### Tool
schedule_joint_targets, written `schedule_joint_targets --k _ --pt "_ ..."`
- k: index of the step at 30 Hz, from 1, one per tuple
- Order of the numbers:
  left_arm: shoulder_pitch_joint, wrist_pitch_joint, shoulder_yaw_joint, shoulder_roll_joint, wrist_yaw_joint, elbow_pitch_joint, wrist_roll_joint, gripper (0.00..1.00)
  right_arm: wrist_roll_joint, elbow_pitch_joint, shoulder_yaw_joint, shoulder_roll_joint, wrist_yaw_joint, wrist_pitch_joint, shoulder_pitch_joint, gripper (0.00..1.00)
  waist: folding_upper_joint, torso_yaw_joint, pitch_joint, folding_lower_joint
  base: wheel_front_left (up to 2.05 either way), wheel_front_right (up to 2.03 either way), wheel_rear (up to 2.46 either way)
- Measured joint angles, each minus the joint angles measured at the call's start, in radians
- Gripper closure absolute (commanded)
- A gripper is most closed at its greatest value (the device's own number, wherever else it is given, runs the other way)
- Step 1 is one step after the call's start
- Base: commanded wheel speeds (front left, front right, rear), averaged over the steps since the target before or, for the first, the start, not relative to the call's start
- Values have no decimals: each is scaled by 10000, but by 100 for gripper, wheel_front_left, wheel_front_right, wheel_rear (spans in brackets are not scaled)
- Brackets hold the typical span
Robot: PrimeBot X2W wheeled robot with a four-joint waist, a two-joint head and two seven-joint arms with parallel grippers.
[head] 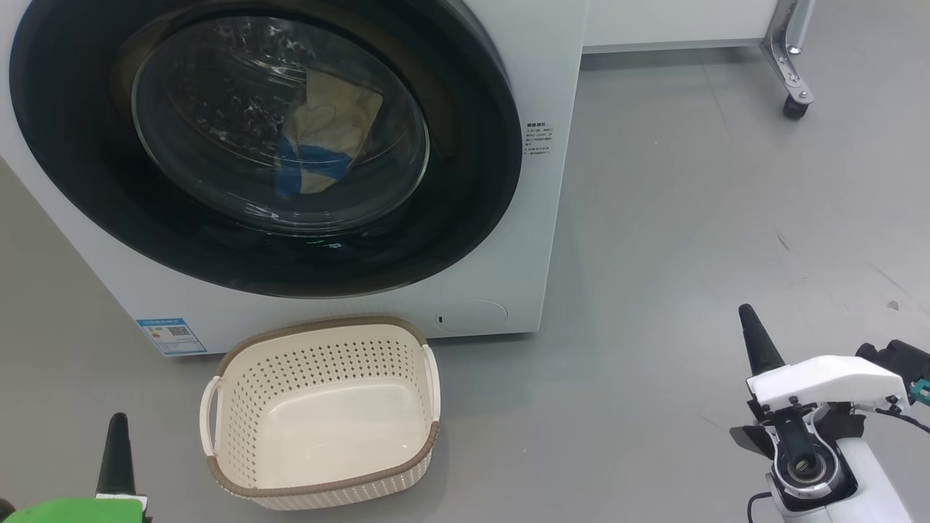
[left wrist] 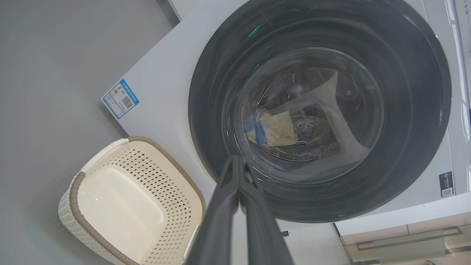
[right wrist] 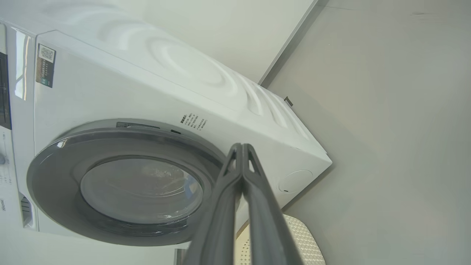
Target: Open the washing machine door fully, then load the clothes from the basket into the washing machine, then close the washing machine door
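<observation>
- Head view: the washing machine [head: 552, 109] stands on the grey floor [head: 690, 218], and its door [head: 80, 189] lies shut against the front. Behind the glass [head: 218, 87] the clothes [head: 330, 120], pale yellow with a blue band, lie in the drum. The basket [head: 327, 322] stands empty on the floor, just before the machine's lower front edge. The left gripper [head: 116, 428] rises at the lower left corner and the right gripper [head: 748, 319] at the lower right. Each has its fingers pressed together, holds nothing, and is well apart from basket and door. A metal leg [head: 793, 73] with a castor stands at the top right.
- Left wrist view: the two fingers meet in one tip and point toward the lower rim of the door. Here the steel holes of the drum [left wrist: 312, 132] are clear beside the clothes. A blue label sticker [left wrist: 120, 98] sits at the machine's lower front corner, near the basket.
- Right wrist view: the fingers are again together. Here the machine's side panel [right wrist: 191, 70] with pressed rings appears, and a round cover [right wrist: 294, 181] at the lower front corner. There is also a pale panel [right wrist: 220, 22]. Glare whitens the glass, so the clothes cannot be made out.
</observation>
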Motion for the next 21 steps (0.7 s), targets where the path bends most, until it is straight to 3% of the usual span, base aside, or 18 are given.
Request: schedule_joint_targets --k 21 --pt "-228 633 441 -525 88 263 -1910 100 2180 -303 -1264 301 86 700 227 100 0 85 -146 0 0 0 0"
